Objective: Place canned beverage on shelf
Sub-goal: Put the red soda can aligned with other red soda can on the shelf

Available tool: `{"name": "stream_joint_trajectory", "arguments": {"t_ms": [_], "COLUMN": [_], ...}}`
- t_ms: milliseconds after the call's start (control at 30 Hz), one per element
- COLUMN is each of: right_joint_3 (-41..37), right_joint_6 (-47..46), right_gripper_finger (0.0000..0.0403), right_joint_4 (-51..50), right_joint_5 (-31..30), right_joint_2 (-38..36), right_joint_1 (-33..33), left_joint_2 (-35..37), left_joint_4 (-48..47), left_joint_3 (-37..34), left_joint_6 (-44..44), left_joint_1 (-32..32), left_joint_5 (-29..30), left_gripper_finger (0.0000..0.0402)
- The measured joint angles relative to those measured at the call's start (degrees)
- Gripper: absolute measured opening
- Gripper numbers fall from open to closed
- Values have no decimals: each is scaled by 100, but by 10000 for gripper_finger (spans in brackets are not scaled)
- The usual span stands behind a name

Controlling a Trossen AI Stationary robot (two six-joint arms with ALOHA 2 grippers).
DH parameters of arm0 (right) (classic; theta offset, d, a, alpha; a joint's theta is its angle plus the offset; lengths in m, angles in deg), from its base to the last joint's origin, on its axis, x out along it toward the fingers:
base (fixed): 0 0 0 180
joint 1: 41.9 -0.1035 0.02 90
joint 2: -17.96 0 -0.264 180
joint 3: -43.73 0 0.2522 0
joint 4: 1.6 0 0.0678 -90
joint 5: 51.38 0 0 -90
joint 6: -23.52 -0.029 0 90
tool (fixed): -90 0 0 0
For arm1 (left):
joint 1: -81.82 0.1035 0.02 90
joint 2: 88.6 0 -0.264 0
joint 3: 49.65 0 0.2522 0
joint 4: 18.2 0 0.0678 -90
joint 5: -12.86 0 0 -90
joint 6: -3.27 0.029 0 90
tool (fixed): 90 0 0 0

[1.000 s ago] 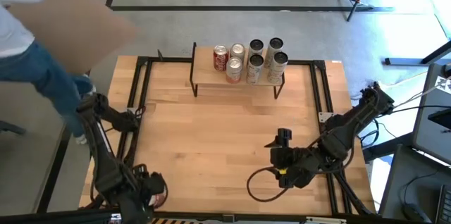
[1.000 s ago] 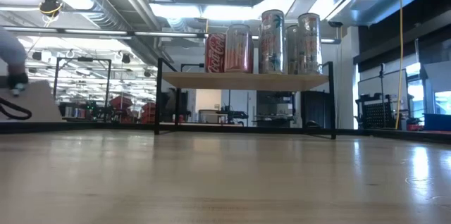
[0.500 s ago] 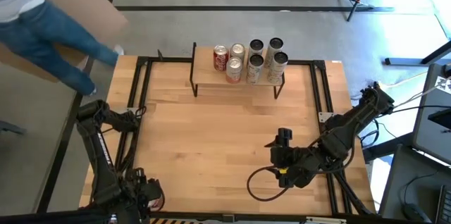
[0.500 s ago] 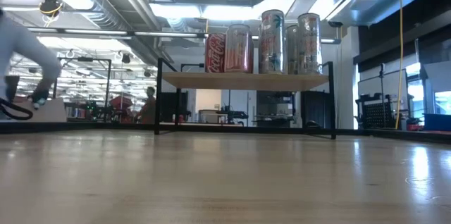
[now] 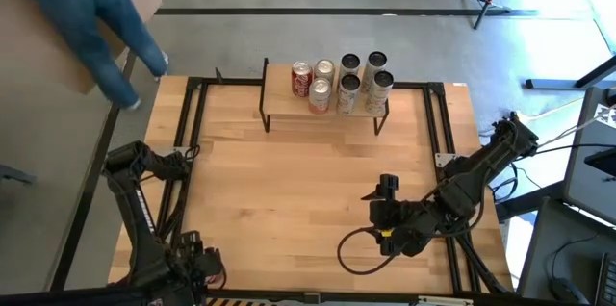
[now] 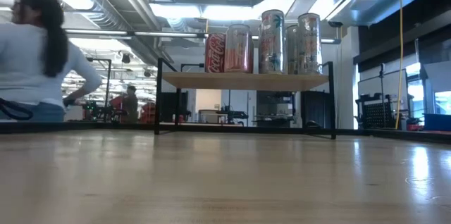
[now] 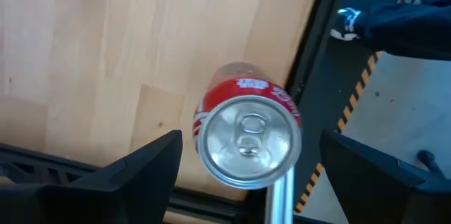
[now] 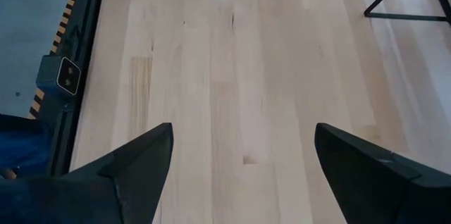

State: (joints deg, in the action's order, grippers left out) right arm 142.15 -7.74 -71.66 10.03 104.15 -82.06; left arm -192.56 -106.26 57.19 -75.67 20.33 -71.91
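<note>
A red canned beverage (image 7: 246, 143) stands upright on the tabletop at the near left corner, close to the black frame rail. My left gripper (image 7: 250, 139) is open above it, one finger on either side of the can's top, apart from it. In the high view my left gripper (image 5: 197, 269) hides the can. The shelf (image 5: 279, 94) stands at the far middle on thin black legs and bears several upright cans (image 5: 346, 83); it also shows in the low view (image 6: 243, 81). My right gripper (image 5: 386, 187) is open and empty over the table's right half.
The cans take up the shelf's middle and right; its left end (image 5: 277, 83) is bare. A black frame rail (image 5: 188, 123) runs along the table's edges. A person (image 5: 87, 8) stands off the far left corner. A cable loop (image 5: 356, 248) sticks out beside my right gripper.
My left arm has drawn slightly toward the table's near edge, and its gripper now covers the red can in the high view. The person beside the table's left side has walked toward the far left corner. My right arm has kept still.
</note>
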Motion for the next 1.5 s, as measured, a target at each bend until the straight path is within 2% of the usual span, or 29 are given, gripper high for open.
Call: {"name": "stream_joint_trajectory", "arguments": {"t_ms": [567,700,867,1033,1233,1367,1500], "right_joint_3": [0,0,0,0,0,-2,-2], "right_joint_6": [0,1,2,0,2,6,7], "right_gripper_finger": [333,333,333,333,333,333,333], "right_joint_4": [5,7,8,7,11,20,2], "right_joint_5": [-47,-153,-204,-207,-215,-321,-333], "right_joint_2": [-2,-4,-4,-4,-7,-7,-7], "right_joint_1": [0,0,0,0,1,4,4], "left_joint_2": [3,7,16,35,42,72,79], "left_joint_4": [654,741,747,798,630,498,266], "left_joint_3": [-788,-884,-938,-940,-758,-459,-291], "left_joint_6": [-6,-225,-904,-2383,-3913,-3905,-3643], "left_joint_1": [-60,-45,51,256,752,1123,1510], "left_joint_5": [-46,-41,-63,-74,-88,273,163], "left_gripper_finger": [322,322,304,265,262,262,262]}}
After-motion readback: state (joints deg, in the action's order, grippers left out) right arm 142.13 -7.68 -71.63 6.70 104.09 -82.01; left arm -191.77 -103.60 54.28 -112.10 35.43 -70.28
